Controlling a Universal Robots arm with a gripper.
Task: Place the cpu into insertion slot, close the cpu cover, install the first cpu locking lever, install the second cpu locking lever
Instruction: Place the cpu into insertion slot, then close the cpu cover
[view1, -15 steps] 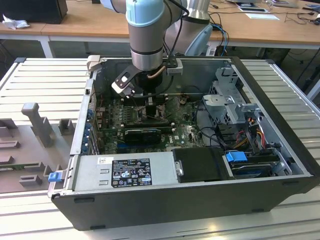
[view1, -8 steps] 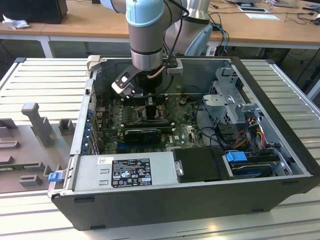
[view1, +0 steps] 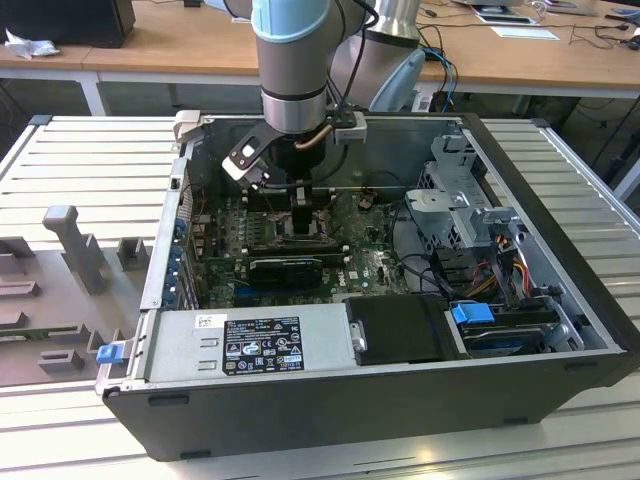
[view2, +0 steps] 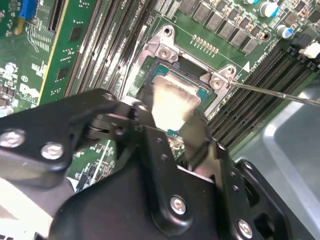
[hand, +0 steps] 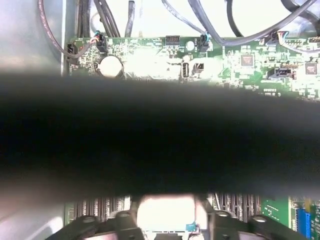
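The cpu (view2: 172, 100) is a small square chip with a shiny silver top, and it sits at the insertion slot (view2: 162, 75), the dark socket with a metal rim on the green motherboard (view2: 55, 65). My gripper (view2: 170, 120) is straight above it, fingers (hand: 125, 222) flanking the bright chip (hand: 167, 212) on two sides and close against its edges. In the exterior view the gripper (view1: 300, 222) reaches down into the open computer case at the socket. A thin metal locking lever (view2: 272, 93) sticks out sideways from the socket's corner. I cannot make out the cpu cover.
Long black memory slots (view2: 110, 45) run along both sides of the socket. The case (view1: 330, 400) holds a power supply (view1: 260, 345), a drive cage (view1: 460, 210) and loose cables (view1: 500, 260). A grey fixture (view1: 70, 245) stands on the table at the exterior view's left.
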